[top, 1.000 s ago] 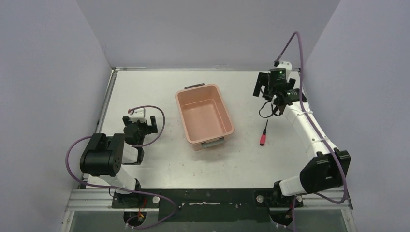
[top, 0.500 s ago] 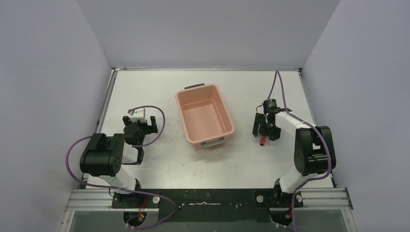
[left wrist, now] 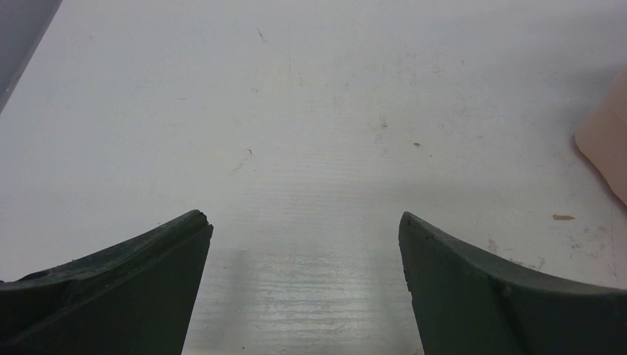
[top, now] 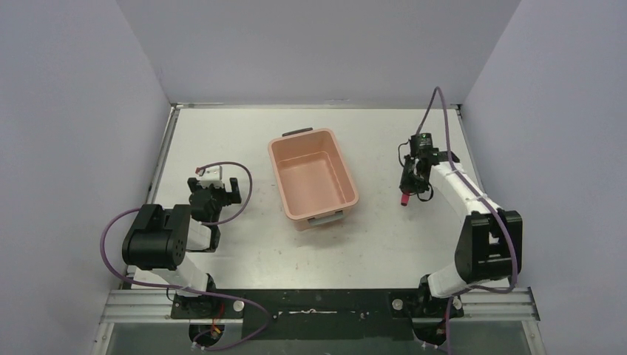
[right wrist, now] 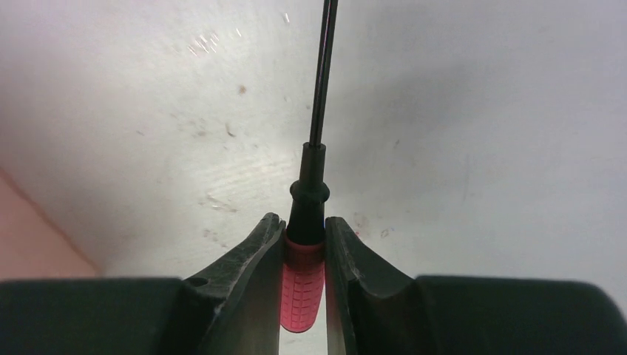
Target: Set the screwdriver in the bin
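Observation:
The screwdriver (right wrist: 303,285) has a red ribbed handle and a thin black shaft that points away from the wrist camera. My right gripper (right wrist: 304,225) is shut on that handle, one finger on each side. From above, the right gripper (top: 408,191) hangs to the right of the bin, and the red handle of the screwdriver (top: 404,200) shows just below it. The salmon-pink bin (top: 347,174) stands in the middle of the table with nothing inside. My left gripper (top: 214,194) rests low at the left, well away from the bin. Its jaws are open over bare table (left wrist: 304,222).
Lilac walls close in the white table on three sides. A corner of the bin (left wrist: 606,140) shows at the right edge of the left wrist view. Purple cables loop off both arms.
The right arm came down from the far right corner to the screwdriver and shut its jaws on the red handle, which now sits slightly farther back. The left arm has not moved.

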`<state>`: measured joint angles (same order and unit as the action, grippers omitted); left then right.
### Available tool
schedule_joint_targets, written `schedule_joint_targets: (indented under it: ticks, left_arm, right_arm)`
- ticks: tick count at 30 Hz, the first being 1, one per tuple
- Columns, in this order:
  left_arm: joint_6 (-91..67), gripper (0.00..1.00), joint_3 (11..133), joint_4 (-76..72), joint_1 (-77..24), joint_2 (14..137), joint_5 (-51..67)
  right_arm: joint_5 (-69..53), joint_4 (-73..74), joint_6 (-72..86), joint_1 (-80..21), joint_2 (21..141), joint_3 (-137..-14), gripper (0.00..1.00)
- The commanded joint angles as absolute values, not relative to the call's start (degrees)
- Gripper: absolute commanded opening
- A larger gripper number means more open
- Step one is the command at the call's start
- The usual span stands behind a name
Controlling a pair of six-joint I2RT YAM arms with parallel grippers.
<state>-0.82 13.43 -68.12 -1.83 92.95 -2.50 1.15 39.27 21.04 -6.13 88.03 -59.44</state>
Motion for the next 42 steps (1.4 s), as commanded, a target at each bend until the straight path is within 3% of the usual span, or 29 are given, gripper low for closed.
schedule_joint_targets:
  ticks: [1, 8, 21, 35, 42]
  left_arm:
    - [-0.9, 0.97, 14.0, -70.8, -1.9, 92.5, -2.2]
    - [-0.8, 0.97, 14.0, -70.8, -1.9, 92.5, -2.1]
    - [-0.8, 0.97, 14.0, -70.8, -1.9, 92.5, -2.2]
    - [-0.8, 0.97, 14.0, -70.8, -1.9, 92.4, -2.1]
    - [-0.8, 0.97, 14.0, -70.8, -1.9, 92.5, -2.2]
  right_arm:
    - [6.1, 48.3, 20.1, -6.8, 80.1, -71.1, 0.0]
    - [7.9, 54.9, 21.9, -11.0, 79.2, -88.3, 0.0]
    - [11.5, 47.9, 22.4, -40.6, 94.6, -105.6, 0.0]
    - [0.8, 39.0, 23.0, -42.6, 118.5, -98.4, 0.0]
    - [-1.2, 35.7, 25.0, -42.8, 123.9, -95.5, 0.0]
